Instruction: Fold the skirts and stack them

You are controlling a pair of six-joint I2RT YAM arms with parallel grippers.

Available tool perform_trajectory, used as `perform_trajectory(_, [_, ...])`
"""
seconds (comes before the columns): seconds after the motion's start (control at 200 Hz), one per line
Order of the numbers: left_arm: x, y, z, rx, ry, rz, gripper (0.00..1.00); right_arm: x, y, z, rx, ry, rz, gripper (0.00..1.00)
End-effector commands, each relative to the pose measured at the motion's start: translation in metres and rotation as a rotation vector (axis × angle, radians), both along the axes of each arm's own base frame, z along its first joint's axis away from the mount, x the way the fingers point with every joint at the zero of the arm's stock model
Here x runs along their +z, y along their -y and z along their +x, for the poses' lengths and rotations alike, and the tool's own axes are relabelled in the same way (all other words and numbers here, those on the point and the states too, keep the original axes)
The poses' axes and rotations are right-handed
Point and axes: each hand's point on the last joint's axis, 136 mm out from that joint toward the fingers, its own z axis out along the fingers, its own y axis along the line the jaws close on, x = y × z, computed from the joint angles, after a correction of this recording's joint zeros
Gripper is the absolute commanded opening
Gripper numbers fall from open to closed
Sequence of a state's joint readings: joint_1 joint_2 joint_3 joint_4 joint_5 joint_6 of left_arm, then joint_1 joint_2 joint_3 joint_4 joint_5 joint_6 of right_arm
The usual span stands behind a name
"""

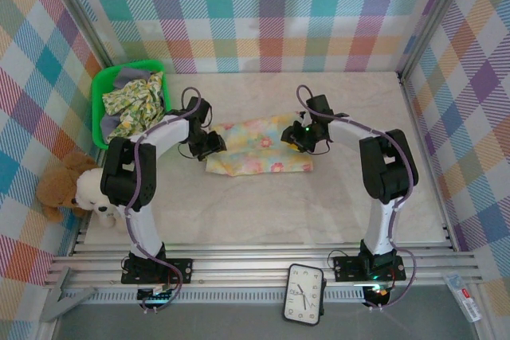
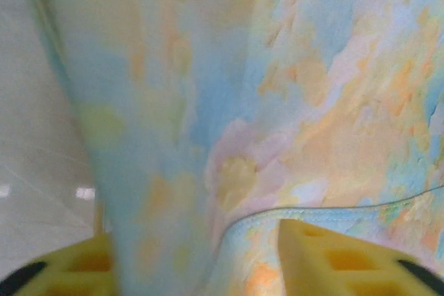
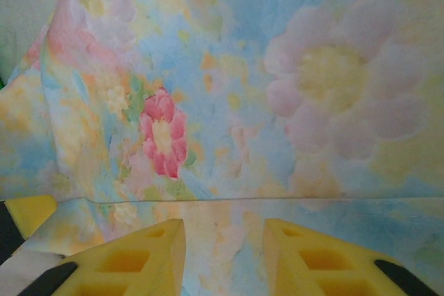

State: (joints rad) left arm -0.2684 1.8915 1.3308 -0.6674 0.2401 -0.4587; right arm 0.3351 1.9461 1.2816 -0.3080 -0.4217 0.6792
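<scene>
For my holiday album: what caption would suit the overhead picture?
Tabletop teamwork: left gripper and right gripper at opposite ends of a pastel floral skirt on the table.

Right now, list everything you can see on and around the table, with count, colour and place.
pastel floral skirt: one, pale blue, yellow and pink, table centre
green basket: one, back left corner
skirts in basket: at least two, yellow-green floral and grey, heaped
teddy bears: two, brown and white, left edge
clock: one, black with white face, near rail
tube: one, white, near right corner
table: one, pale marbled
left gripper: one, yellow fingers, skirt's left edge
right gripper: one, yellow fingers, skirt's right edge
</scene>
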Motion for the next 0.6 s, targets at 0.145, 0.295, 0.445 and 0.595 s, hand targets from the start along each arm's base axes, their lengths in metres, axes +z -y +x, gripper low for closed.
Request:
perform_trajectory(0.145, [0.001,-0.023,-0.010,0.038,-0.031,0.084,0.78,-0.003,-0.010,-0.007,0.059,-0.022,0.036,0.12])
perform_trajectory(0.295, [-0.012,-0.028,-0.012,0.067,-0.068,0.024,0.83,-0.018,-0.003,-0.010,0.028,-0.073,-0.013,0.00])
perform_trajectory(0.445, [-0.023,-0.012,-0.010,0.047,-0.086,-0.088,0.82,-0.042,0.009,-0.018,-0.039,-0.160,-0.082,0.00])
perform_trajectory(0.595, [-0.026,0.014,-0.004,0.013,-0.082,-0.238,0.75,-0.059,0.024,-0.026,-0.078,-0.213,-0.154,0.00])
